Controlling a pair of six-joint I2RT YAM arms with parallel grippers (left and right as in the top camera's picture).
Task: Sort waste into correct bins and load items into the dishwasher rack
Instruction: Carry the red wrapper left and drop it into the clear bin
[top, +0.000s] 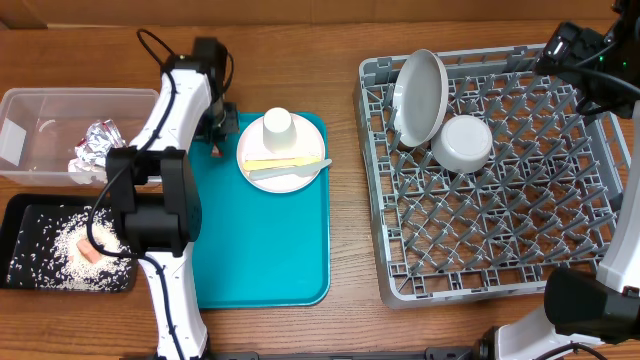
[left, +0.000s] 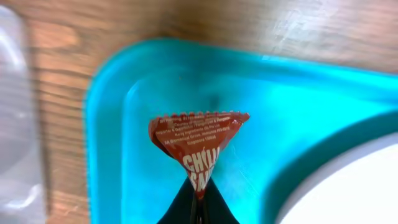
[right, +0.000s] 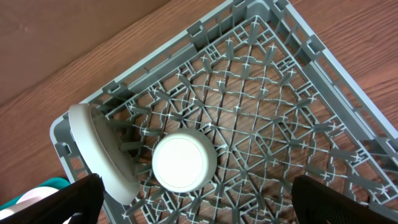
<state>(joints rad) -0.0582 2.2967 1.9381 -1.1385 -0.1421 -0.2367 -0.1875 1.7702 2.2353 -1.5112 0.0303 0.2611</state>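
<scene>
Your left gripper (left: 198, 204) has its jaws pinched narrow on the pointed end of a small red wrapper (left: 198, 142), which fans out past the fingertips with its serrated edge farthest from them. In the left wrist view it sits over the far left corner of the teal tray (left: 298, 93), just beside the tray's rim. On the far part of that tray rests the pinkish-white plate (top: 312, 140), carrying the small white cup (top: 277, 124), a yellow utensil (top: 272, 162) and a pale utensil (top: 292, 175). To the left, the clear tub (top: 50, 100) holds crumpled silver foil (top: 97, 142). Nearer you, the black tray (top: 18, 212) holds scattered rice (top: 48, 255) and the orange square (top: 91, 256). On the right, the dishwasher rack (top: 500, 225) has the grey plate (top: 420, 95) standing tilted among the pegs at its far left, with the white bowl (top: 462, 142) upside down just beside it. Your right gripper (right: 196, 193) hangs above the rack with its jaws spread wide, empty, the two fingers at the lower corners of the right wrist view.
</scene>
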